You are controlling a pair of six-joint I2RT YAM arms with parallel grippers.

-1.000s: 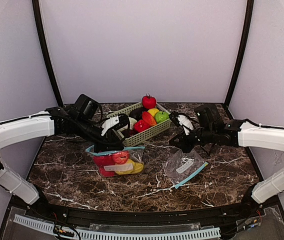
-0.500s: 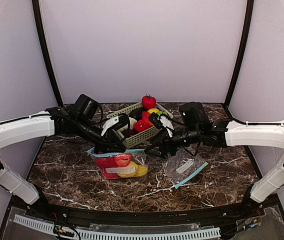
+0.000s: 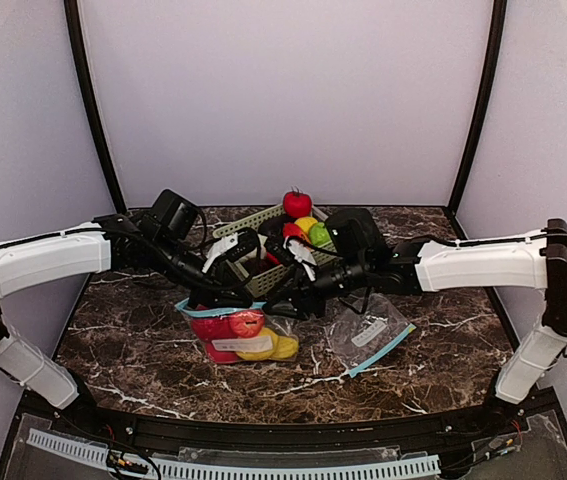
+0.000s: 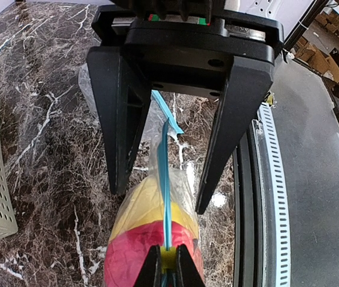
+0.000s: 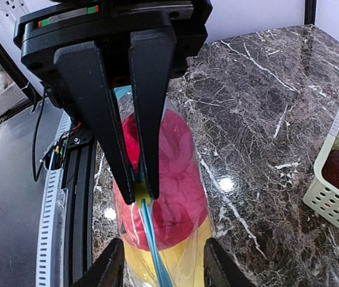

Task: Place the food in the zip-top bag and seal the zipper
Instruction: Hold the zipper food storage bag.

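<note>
The left claw [image 4: 168,266] is pinched shut on the blue zipper strip [image 4: 165,179] of the zip-top bag [image 3: 241,338]. The bag hangs above the worktop [image 3: 123,345] just in front of the basket [image 3: 281,272], with red and yellow food [image 3: 244,321] inside it. The right claw [image 4: 160,200] straddles the same strip from the other end, its jaws apart. More food [image 3: 297,203] sits in the basket. Further right, a second clear bag [image 3: 366,333] lies flat.

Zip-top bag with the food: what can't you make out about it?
- Zipper sealed or not: seen edge-on in both wrist views; top view, left gripper and right gripper partly cover it.
- Food count inside: top view too small; wrist views cut it at the bottom edge.
</note>
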